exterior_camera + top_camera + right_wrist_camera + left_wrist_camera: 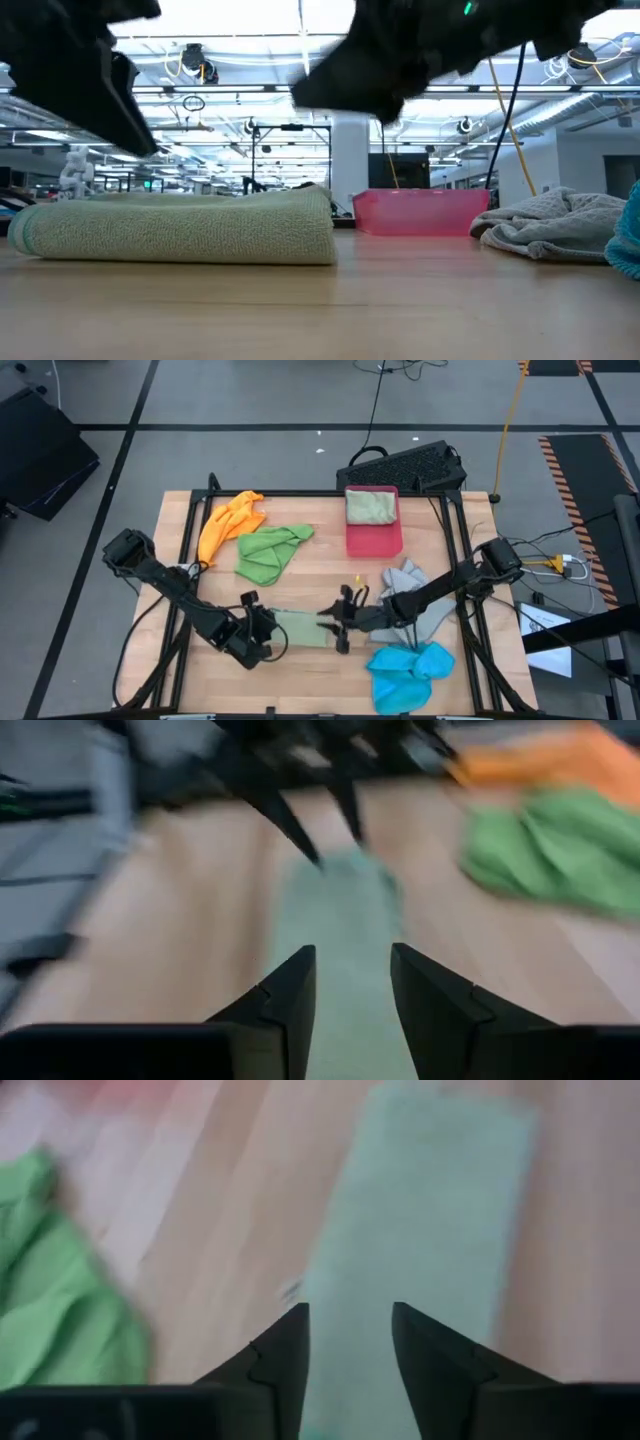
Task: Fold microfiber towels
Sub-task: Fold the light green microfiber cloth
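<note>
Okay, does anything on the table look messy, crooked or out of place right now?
Nothing looks damaged or spilled. The pale sage towel lies neatly folded between the left pincer and right pincer. The orange towel, bright green towel, grey towel and blue towel still lie crumpled, unfolded.

Six towels: one orange [228,523], one bright green [268,552], two sage, one folded near centre [300,628], one in the tray [369,506], one grey [425,605], one blue [408,672]. One pink tray [375,541]. Two claws.

Bright overhead lighting, both wrist views motion-blurred
</note>
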